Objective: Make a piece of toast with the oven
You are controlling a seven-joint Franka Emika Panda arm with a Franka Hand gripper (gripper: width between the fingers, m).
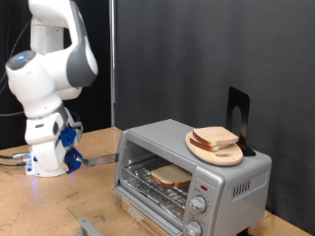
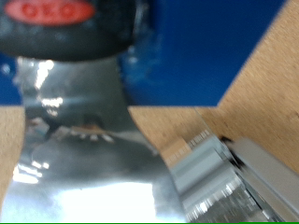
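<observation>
Item: my hand, well above the tabletop; spread or pressed together, I cannot tell; a spatula held in it.
Item: piece of toast, on the rack inside the oven, well apart from my hand.
Step, as I judge: loading done, door apparently down. Any next move calls for a long reach to the oven.

White arm folded upright over its base, wrist tucked in, claw clearly visible
</observation>
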